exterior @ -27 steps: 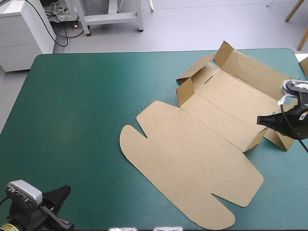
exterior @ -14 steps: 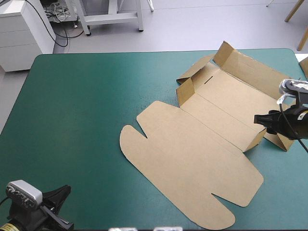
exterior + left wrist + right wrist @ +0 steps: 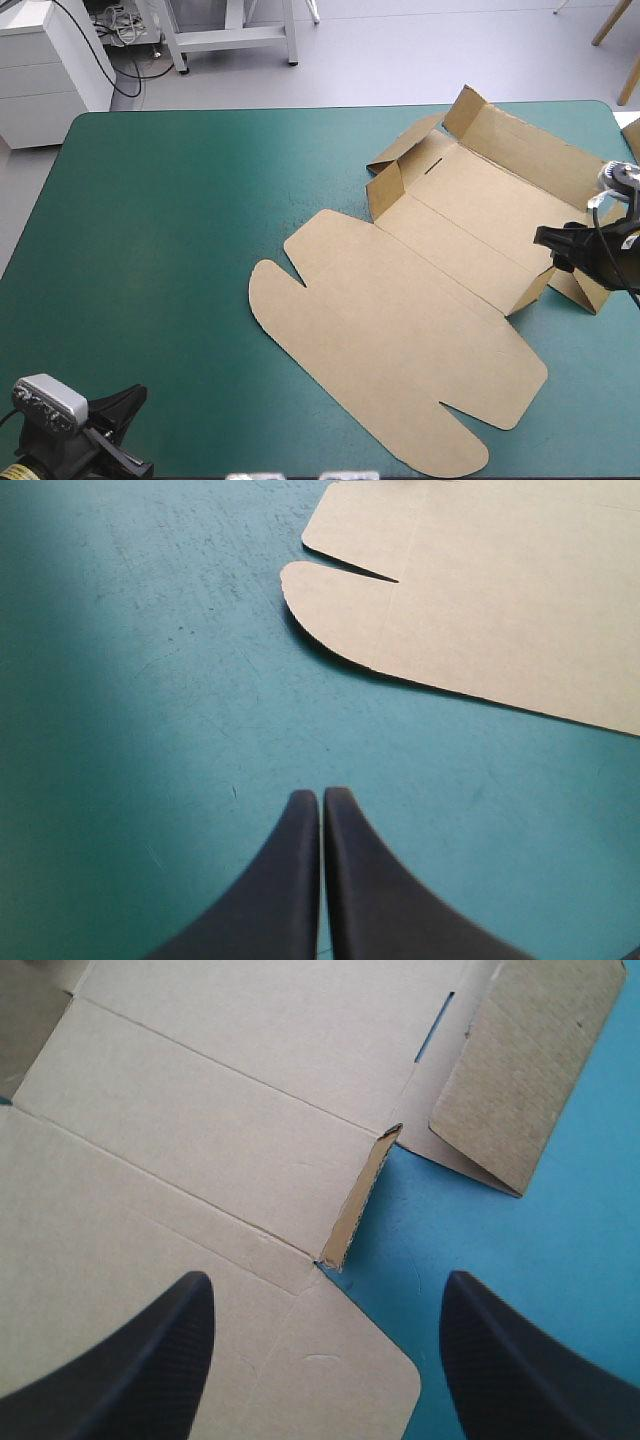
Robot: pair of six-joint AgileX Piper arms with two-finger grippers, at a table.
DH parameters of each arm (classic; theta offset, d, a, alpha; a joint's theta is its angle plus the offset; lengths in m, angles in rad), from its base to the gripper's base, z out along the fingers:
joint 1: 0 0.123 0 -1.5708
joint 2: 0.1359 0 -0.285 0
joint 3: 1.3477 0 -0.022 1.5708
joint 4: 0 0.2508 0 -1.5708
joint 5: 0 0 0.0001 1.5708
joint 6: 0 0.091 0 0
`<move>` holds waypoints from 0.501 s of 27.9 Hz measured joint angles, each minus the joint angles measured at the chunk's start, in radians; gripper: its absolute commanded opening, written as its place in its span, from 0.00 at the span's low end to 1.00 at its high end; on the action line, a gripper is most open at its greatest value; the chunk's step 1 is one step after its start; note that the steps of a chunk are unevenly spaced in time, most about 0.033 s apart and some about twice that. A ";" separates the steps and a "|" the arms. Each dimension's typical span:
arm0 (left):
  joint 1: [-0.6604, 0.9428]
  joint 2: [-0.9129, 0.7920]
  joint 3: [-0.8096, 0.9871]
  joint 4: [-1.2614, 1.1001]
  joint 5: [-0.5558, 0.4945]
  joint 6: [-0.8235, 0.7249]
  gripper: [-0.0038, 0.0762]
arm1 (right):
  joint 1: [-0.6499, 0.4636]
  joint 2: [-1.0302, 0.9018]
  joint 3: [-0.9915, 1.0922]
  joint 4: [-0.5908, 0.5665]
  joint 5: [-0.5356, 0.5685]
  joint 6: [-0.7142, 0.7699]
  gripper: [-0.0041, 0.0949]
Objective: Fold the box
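Note:
The brown box [image 3: 420, 310] lies on the right half of the table. Its lid panel is flat, with rounded tabs toward the front. The tray part at the back right has a far wall [image 3: 520, 140] leaning up and a small end flap [image 3: 385, 190] standing. My right gripper [image 3: 545, 245] hovers open at the tray's right end. In the right wrist view its fingers stand wide apart [image 3: 327, 1285] over the board [image 3: 200, 1110], with a short upright flap [image 3: 360, 1200] ahead. My left gripper [image 3: 130, 400] rests shut [image 3: 320, 798] at the front left corner, and a lid tab [image 3: 350, 590] lies ahead of it.
A wide stretch of teal-green cover [image 3: 160, 230] separates the left gripper from the box. A sliver of more brown board [image 3: 634, 140] shows at the table's right edge. The box's front tab [image 3: 440, 450] reaches close to the table's front edge.
The right gripper has gone from shut to open and drawn slightly back toward the table's right edge. The box and the left arm have not moved.

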 measured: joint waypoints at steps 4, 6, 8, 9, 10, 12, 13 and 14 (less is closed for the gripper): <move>0.000 0.000 0.000 0.000 0.000 0.000 0.04 | 0.000 0.018 0.000 0.009 0.000 0.080 0.65; 0.000 0.000 0.000 0.001 0.000 0.000 0.04 | 0.000 0.036 0.000 0.027 0.000 0.095 0.65; 0.000 0.000 0.000 0.003 0.000 0.000 0.04 | 0.000 0.065 0.000 0.038 0.000 0.120 0.65; 0.000 0.000 0.000 0.003 0.000 0.000 0.04 | 0.000 0.078 0.000 0.039 0.000 0.134 0.65; 0.000 0.000 0.000 0.003 0.000 0.000 0.04 | 0.000 0.112 0.000 0.039 -0.002 0.151 0.65; 0.000 0.000 0.000 0.003 0.000 0.000 0.04 | 0.000 0.145 0.000 0.039 -0.005 0.159 0.65; 0.000 0.000 0.000 0.003 0.000 0.000 0.04 | 0.000 0.160 0.000 0.039 -0.008 0.162 0.65; 0.000 0.000 0.000 0.003 0.000 0.000 0.04 | 0.000 0.171 0.000 0.039 -0.008 0.165 0.65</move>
